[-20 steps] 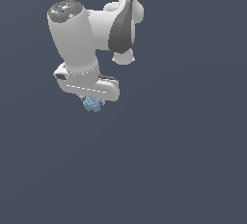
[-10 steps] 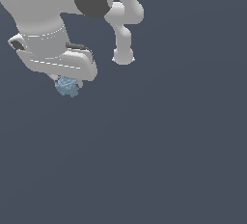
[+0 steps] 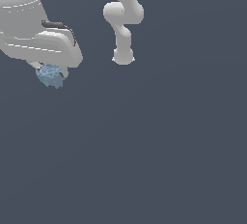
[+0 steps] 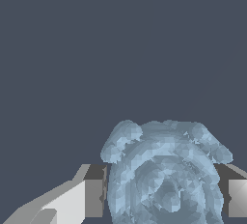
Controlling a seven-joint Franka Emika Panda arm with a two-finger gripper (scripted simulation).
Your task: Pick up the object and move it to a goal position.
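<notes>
Since we judge by position: mid-carry
Gripper [image 3: 50, 72]: we see it clamped on the object [image 4: 164, 175]
Left: reaching the unseen goal

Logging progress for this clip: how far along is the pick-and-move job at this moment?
Done: the small pale-blue bumpy blob sits between the white gripper fingers, so the grasp looks made. In hand: the blob hangs under the gripper at the exterior view's upper left, apparently being carried. Left: reaching the goal position; no goal marker shows, so remaining travel cannot be judged.

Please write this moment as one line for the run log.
phase: carry | pincer: shut on blob | blob: pale blue, bumpy, between both fingers | goal: not visible
</notes>
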